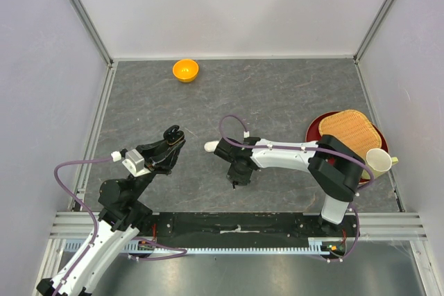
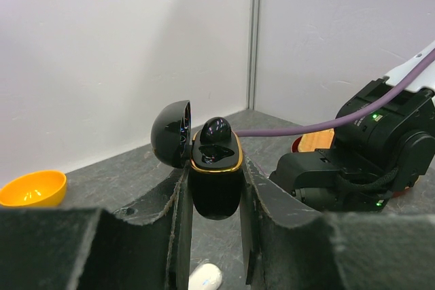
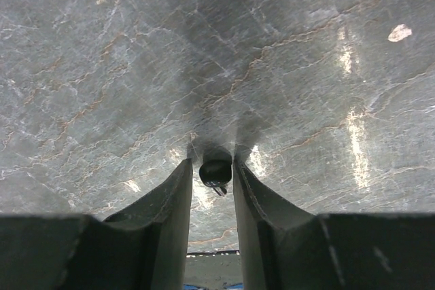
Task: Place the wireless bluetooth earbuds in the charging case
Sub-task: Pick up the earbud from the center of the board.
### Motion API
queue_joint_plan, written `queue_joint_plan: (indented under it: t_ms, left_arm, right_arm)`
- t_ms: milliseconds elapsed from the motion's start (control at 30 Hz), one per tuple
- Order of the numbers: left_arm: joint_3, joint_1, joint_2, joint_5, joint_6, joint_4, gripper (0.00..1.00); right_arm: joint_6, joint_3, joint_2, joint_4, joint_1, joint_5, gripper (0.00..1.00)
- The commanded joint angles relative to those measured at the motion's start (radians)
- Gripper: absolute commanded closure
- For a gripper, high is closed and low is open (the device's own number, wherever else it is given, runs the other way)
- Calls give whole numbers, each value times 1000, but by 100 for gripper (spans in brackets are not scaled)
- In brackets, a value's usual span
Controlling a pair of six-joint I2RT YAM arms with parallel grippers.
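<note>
Earbud (image 3: 215, 172) sits in the gap of your right pincer (image 3: 213, 165), grip unclear; your left pincer (image 2: 214, 171) clamps the charging case (image 2: 216, 198).

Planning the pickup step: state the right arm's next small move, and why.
Probably close the right gripper fully: the black earbud lies on the table between its fingers, apparently not yet pinched. The left gripper holds the charging case open.

Robot lab cell, not a home: my left arm (image 1: 104, 240) and right arm (image 1: 284, 156) bolted to a base plate (image 1: 236, 225) at the table (image 1: 277, 95) edge, blank white walls (image 1: 229, 5), aluminium framing (image 1: 82, 12), cable duct (image 1: 236, 247).
</note>
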Motion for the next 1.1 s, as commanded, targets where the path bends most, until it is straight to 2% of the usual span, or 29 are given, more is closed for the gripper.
queue_joint_plan:
  t_ms: [0, 800, 900, 1000, 1067]
  left_arm:
    - [14, 0, -4, -25, 4, -1, 98]
    - [15, 0, 2, -23, -1, -6, 98]
    - [15, 0, 0, -25, -1, -7, 98]
    - [15, 0, 0, -23, -1, -7, 98]
    - [15, 0, 0, -25, -1, -6, 98]
  right_arm:
    - [-6, 41, 25, -26, 10, 9, 63]
    - [21, 19, 14, -32, 7, 26, 65]
    - [21, 19, 14, -34, 6, 22, 67]
    - [21, 16, 14, -32, 6, 22, 77]
    - [21, 19, 13, -34, 4, 22, 77]
